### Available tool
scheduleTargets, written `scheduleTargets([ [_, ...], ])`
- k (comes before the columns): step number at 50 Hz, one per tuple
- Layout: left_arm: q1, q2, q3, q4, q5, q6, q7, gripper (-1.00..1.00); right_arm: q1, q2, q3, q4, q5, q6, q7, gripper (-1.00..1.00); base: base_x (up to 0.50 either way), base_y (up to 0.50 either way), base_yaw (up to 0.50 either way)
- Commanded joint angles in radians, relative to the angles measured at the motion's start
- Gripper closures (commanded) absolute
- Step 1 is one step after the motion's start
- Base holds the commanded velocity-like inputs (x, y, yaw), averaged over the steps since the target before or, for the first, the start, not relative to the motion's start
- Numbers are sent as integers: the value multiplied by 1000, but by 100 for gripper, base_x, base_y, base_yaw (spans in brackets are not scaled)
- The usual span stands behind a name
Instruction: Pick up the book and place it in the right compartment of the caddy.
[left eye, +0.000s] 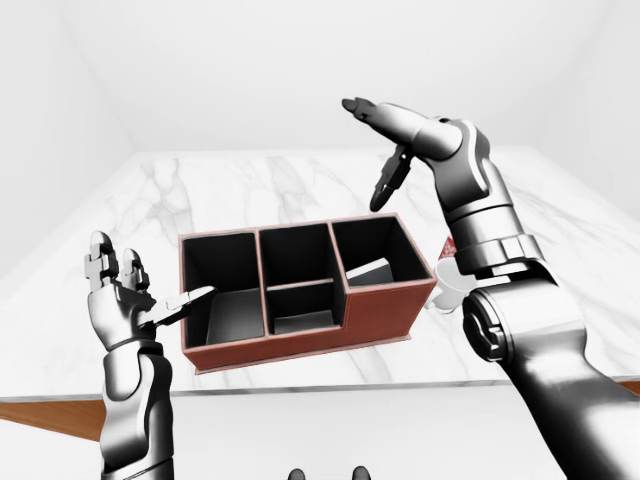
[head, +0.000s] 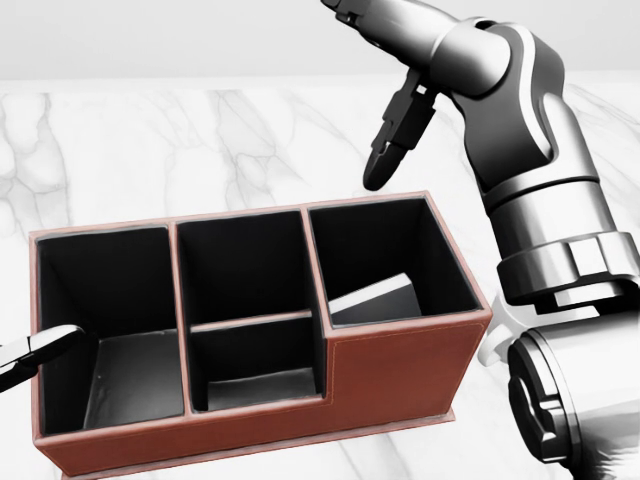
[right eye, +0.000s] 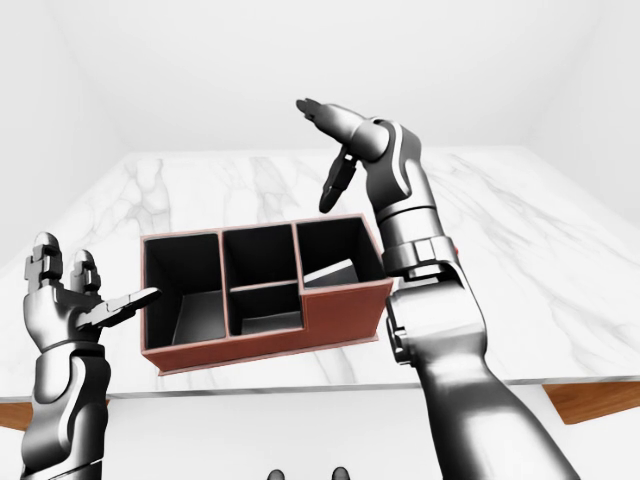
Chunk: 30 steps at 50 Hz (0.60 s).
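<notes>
Fingers of the right hand (head: 385, 75) spread and empty, two stretched toward the far left, one (head: 392, 135) drooping over the far rim of the caddy's right compartment without touching it; hand raised clear above the caddy (head: 400, 360), forearm running down the right side of the head view.

Fingers of the left hand (left eye: 120, 285) likewise splayed and gripping nothing, two pointing up, one (left eye: 190, 300) reaching rightward to the caddy's left wall; whether touching or just short of it, cannot tell; palm upright just left of the caddy in the left-eye view.

Book (head: 375, 298) lying in the right compartment, tilted, its right end propped higher against the compartment's inside, pale grey cover facing up; not held by either hand.

Reddish-brown outside, black inside; three sections side by side, the middle one split by a low cross divider into a near and a far pocket; near wall stepped, taller across the right compartment; standing on a white marble table (left eye: 250, 185), closer to its near edge.

White mug (left eye: 450, 290) just right of the caddy, partly hidden behind the right forearm; small red thing (left eye: 447, 247) above it, too hidden to identify.
</notes>
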Motion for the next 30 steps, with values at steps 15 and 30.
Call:
scheduleTargets([
  [15, 2, -2, -1, 1, 3, -3, -1, -100, 32, -13, 2, -7, 94, 0, -81, -100, 0, 0, 0],
  [30, 2, -3, -3, 2, 5, -5, -1, -100, 45, -16, -38, 90, 218, 0, -344, -100, 0, 0, 0],
])
